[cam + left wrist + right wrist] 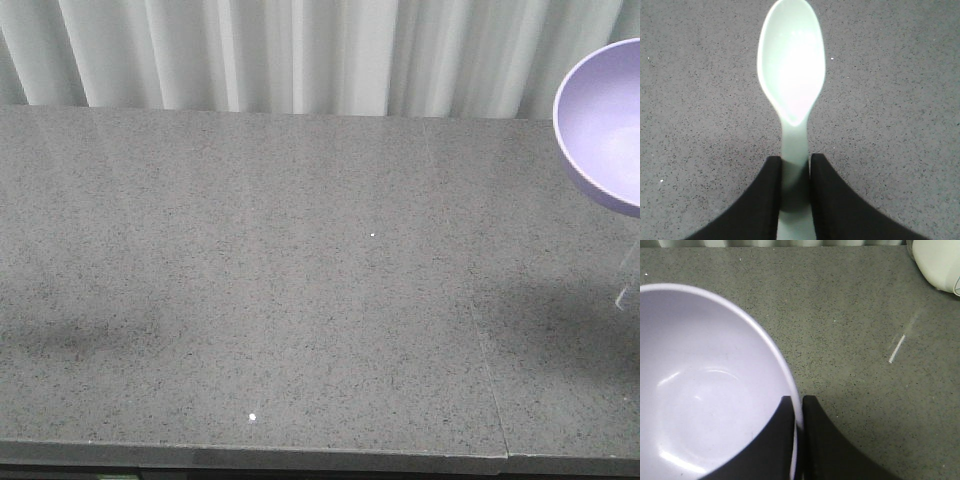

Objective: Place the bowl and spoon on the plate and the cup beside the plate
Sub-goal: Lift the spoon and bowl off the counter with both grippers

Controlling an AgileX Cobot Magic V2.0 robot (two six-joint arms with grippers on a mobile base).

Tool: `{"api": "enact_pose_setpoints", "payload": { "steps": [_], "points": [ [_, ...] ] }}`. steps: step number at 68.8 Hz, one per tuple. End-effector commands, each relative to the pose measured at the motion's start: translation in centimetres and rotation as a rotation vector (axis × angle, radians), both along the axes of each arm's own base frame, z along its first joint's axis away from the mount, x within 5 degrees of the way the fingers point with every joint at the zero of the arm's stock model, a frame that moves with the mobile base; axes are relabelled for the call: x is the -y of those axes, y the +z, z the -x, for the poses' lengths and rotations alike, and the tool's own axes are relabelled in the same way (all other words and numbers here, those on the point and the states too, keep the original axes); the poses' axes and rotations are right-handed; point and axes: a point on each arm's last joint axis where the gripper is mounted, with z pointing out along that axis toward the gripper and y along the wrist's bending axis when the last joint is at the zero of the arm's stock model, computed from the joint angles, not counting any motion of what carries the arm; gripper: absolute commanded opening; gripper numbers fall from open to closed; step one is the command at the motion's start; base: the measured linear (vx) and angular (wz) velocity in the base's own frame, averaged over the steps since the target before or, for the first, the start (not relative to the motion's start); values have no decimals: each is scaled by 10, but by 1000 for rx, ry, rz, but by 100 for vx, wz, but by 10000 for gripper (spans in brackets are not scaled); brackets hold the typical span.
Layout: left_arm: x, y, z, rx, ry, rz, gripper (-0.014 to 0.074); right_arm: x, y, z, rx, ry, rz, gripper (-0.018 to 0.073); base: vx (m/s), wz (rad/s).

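Lavender bowl [705, 390] in right gripper [799, 406] — rim pinched, spoon [791, 75] in left gripper [795, 167]

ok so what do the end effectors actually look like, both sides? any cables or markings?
The left end effector and right end effector look alike: two plain matte black fingers each, narrow at blunt tips, flaring into broad curved bases. No markings or cables show in the wrist views. The arms themselves are out of view.
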Motion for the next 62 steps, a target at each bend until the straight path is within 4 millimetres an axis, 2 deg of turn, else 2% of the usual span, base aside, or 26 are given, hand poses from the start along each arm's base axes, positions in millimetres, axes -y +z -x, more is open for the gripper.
{"api": "enact_pose_setpoints", "payload": {
  "steps": [1, 62],
  "points": [
    [1, 16, 6, 103, -8, 11, -6, 1, 16, 3, 106, 6, 18, -6, 0, 0],
    [1, 16, 6, 103, -8, 11, -6, 1, 16, 3, 106, 6, 18, -6, 0, 0]
  ]
}}
